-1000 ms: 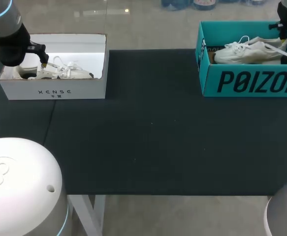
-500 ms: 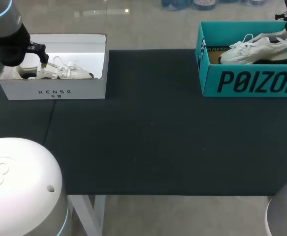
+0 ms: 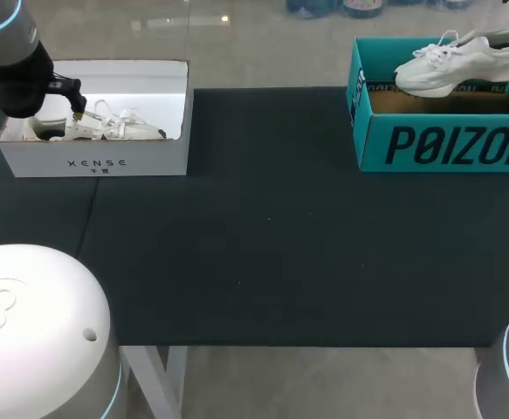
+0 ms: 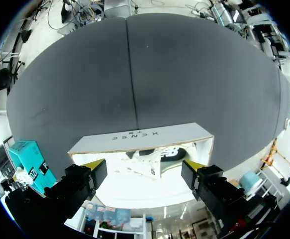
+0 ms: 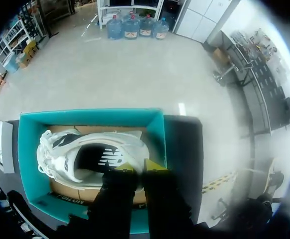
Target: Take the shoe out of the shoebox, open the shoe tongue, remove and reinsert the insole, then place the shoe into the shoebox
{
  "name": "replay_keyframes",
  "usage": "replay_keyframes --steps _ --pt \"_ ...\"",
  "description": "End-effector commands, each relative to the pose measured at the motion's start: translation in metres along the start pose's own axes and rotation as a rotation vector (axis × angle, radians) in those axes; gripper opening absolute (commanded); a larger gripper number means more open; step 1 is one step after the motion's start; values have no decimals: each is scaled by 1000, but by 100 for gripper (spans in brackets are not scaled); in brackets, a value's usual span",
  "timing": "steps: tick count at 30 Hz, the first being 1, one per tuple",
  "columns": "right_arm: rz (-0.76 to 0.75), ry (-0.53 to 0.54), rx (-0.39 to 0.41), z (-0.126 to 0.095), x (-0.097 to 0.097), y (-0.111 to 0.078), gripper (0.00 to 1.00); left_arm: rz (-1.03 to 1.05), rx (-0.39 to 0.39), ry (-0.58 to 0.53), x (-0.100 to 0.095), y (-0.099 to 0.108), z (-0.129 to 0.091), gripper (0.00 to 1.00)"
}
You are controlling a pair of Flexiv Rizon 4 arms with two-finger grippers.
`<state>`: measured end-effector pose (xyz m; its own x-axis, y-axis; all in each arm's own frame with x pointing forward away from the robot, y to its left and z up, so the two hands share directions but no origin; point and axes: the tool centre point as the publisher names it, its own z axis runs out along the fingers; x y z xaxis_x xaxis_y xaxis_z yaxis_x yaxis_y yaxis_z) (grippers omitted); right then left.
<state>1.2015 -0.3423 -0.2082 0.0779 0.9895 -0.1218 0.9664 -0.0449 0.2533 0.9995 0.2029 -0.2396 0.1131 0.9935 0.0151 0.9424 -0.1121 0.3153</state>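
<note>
Shoe: white sneaker, is hanging just above the teal shoebox at far right.
Right gripper: 2 fingers are clenching the shoe's heel collar.
Left gripper: fingers are standing spread wide at the white box, far left.
Handling: judged light, with a soft upper and a stiffer sole. The heel rim is offering the firmest hold.

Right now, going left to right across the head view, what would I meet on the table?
white shoebox → dark table, a bare stretch → teal shoebox; the white shoe held above that box overlaps it, so it is left unplaced.
</note>
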Motion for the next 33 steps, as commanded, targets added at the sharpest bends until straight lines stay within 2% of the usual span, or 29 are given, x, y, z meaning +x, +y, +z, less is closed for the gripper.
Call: replay_keyframes --steps 1,4,7,15,25,29,33 --pt "-5 -1 -19 -53 1 -9 0 1 -1 3 0 -1 -1 100" --pt "-13 5 -48 -78 3 -15 0 1 -1 3 0 -1 -1 100" --pt "-7 19 -71 -102 6 -31 0 1 -1 3 0 -1 -1 100" --pt "28 29 -96 -152 29 -87 0 1 -1 3 0 -1 -1 100" --pt "20 88 -141 -203 74 -187 0 1 -1 3 0 -1 -1 100" --pt "14 94 -146 -212 93 -227 0 1 -1 3 0 -1 -1 100" --pt "20 113 -151 -211 112 -266 0 1 -1 3 0 -1 -1 100"
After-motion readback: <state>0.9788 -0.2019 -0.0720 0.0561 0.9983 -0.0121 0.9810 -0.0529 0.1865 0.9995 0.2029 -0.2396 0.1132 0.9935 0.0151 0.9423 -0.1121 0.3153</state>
